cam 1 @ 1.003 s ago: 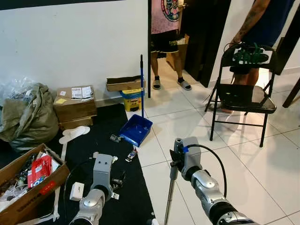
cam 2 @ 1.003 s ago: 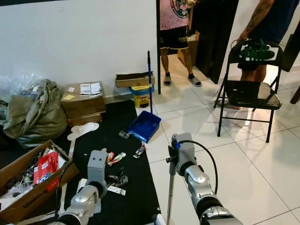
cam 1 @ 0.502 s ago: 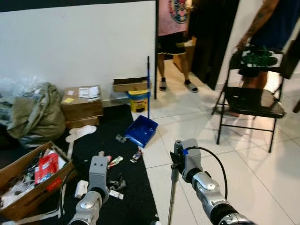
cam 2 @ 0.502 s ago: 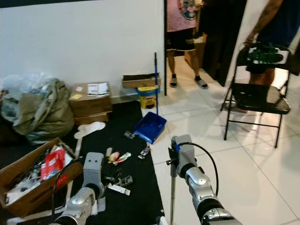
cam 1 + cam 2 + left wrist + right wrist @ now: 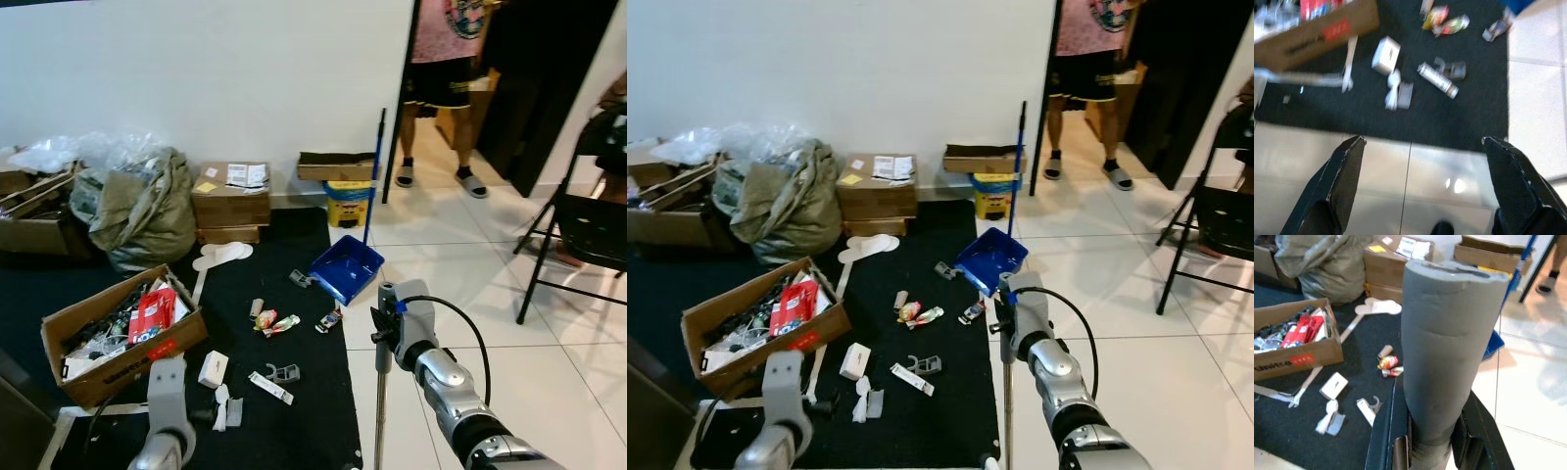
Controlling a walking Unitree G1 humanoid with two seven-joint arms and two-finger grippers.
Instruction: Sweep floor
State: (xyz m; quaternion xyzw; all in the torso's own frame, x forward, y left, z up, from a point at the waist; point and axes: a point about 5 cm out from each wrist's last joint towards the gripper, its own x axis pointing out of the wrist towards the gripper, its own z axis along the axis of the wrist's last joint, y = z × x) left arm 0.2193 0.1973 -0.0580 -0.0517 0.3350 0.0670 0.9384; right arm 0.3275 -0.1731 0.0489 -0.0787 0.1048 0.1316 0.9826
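Floor [image 5: 549,392] of pale glossy tiles ran across the right side of the room, and a black mat [image 5: 294,431] covered the left part up to the white wall [image 5: 196,69]. A person [image 5: 443,69] in a pink shirt and dark shorts stood in the doorway, and a black folding chair [image 5: 588,235] stood on the tiles at the far right. Against the wall sat an olive cloth bag [image 5: 142,211], with stacked cardboard boxes [image 5: 231,201] just beside it. An open carton [image 5: 118,333] full of odds and ends lay on the mat, nearer the robot. A blue dustpan [image 5: 347,268] with a long upright handle rested at the mat's edge, and a small yellow bin [image 5: 347,201] stood behind it by the wall.

The right gripper [image 5: 1435,445] was clamped around the grey foam grip of a broom handle [image 5: 1447,347], the fingers pressing it from both sides; the handle stood upright, running down over the tiles just beside the mat's edge. The left gripper [image 5: 1422,181] hung low over the border of mat and tile, its two black fingers [image 5: 1342,181] spread wide apart with nothing between them.

Litter lay scattered on the mat between carton and dustpan: a small white box [image 5: 213,368], a white tube [image 5: 269,388], a grey clip [image 5: 285,372], bright wrappers [image 5: 278,322] and a crumpled white scrap [image 5: 220,405].
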